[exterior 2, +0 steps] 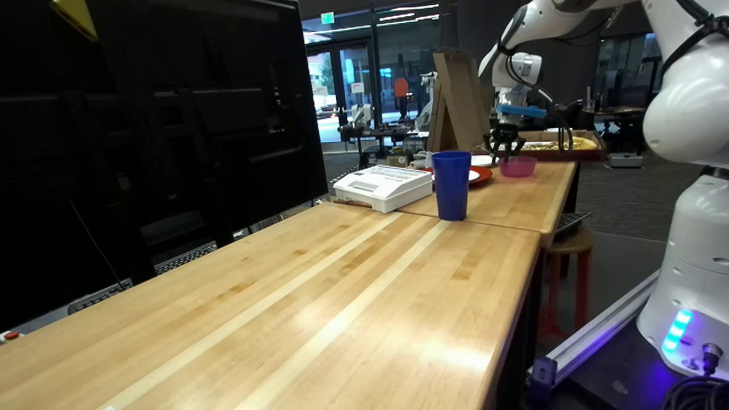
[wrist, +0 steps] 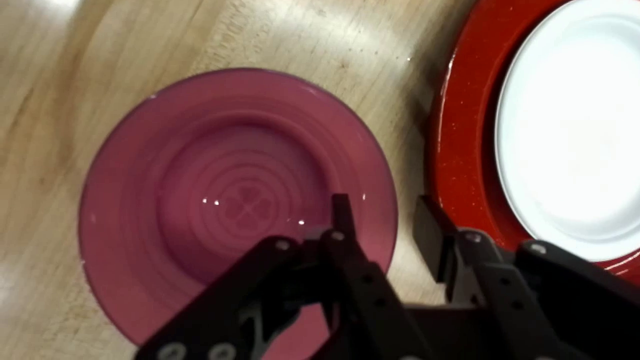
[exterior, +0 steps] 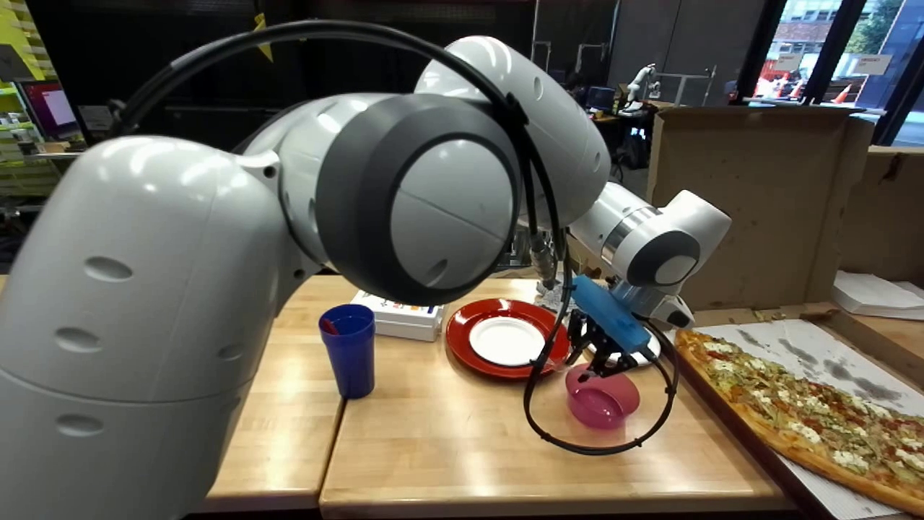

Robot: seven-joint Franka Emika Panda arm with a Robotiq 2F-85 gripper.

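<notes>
A pink bowl stands upright on the wooden table; it shows in both exterior views. My gripper is open above the bowl's rim nearest the red plate. One finger is over the bowl's inside, the other is outside, over the gap to the red plate. The bowl's rim lies between the fingers; I cannot tell whether a finger touches it. Nothing is held. A small white dish sits on the red plate. In an exterior view the gripper partly hides the bowl's far rim.
A blue cup with something red inside and a white case stand beside the red plate. Another white plate lies behind the gripper. An open pizza box with pizza stands beside the bowl. A cable loop hangs around the gripper.
</notes>
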